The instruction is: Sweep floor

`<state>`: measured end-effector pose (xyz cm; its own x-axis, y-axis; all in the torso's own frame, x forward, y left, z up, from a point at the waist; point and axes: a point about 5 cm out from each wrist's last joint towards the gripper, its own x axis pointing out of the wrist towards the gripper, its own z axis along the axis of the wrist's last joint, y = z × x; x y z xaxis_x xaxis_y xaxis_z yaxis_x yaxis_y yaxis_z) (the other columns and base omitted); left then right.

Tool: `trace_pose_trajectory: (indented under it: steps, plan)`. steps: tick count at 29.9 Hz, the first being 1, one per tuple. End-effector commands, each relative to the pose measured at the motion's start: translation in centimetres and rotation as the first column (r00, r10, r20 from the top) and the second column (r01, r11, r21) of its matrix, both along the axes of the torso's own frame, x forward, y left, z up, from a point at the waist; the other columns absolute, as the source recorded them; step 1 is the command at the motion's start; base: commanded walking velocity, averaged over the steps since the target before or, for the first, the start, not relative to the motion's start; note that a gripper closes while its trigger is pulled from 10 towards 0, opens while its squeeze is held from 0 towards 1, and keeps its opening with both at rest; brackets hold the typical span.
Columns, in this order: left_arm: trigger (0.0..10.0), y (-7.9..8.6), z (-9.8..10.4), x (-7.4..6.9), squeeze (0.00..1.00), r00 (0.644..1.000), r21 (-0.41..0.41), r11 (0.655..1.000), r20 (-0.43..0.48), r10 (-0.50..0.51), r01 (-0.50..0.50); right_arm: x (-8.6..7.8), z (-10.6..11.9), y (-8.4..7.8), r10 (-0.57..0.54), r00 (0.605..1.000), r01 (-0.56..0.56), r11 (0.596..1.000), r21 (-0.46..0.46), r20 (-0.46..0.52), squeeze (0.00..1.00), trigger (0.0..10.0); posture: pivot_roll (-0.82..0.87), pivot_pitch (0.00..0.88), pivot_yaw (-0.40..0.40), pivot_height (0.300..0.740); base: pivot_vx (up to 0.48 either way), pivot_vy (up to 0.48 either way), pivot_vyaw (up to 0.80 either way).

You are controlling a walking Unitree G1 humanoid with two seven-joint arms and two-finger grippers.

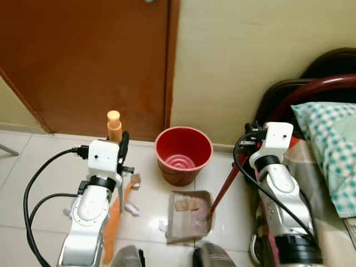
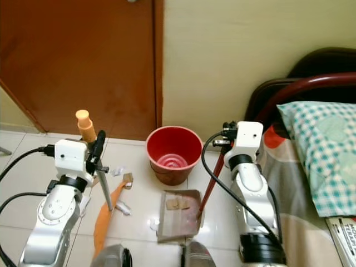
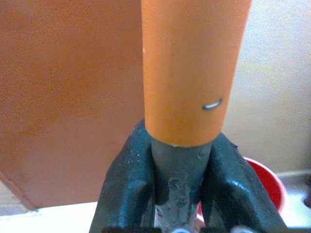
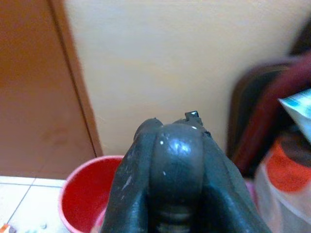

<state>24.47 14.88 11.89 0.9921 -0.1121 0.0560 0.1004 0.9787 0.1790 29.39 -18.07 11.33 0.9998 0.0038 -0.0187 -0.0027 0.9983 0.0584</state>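
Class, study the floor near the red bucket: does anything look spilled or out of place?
Yes. White scraps lie loose on the tiles beside the broom, not yet in the dustpan, which holds some brown bits. The red bucket stands upright.

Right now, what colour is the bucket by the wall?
Red; the bucket shows best in the left eye view.
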Motion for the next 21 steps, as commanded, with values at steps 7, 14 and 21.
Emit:
trace_pose_trajectory:
  steps: [7, 14, 21]
  plan:
    - [10.0, 0.3, 0.4, 0.1, 0.00, 0.999, 0.007, 0.999, 0.021, 0.035, -0.035, 0.4, 1.8, 0.0, 0.008, 0.997, -0.011, 0.999, 0.036, 0.072, 0.00, 10.0, 0.02, 0.097, -0.041, 0.740, 0.000, 0.000, 0.00]
    - [10.0, 1.7, -0.8, 0.0, 0.00, 0.991, 0.047, 0.991, -0.030, 0.128, -0.126, 0.7, 3.4, 0.4, 0.075, 0.992, -0.082, 0.995, 0.061, 0.104, 0.00, 10.0, 0.01, 0.099, -0.043, 0.740, 0.000, 0.000, 0.00]
    - [10.0, 1.9, -1.4, -0.1, 0.00, 0.987, 0.045, 0.987, -0.053, 0.154, -0.151, 0.6, 3.5, 0.0, 0.098, 0.990, -0.102, 0.994, 0.040, 0.099, 0.00, 10.0, 0.01, 0.100, -0.050, 0.740, 0.000, 0.000, 0.00]
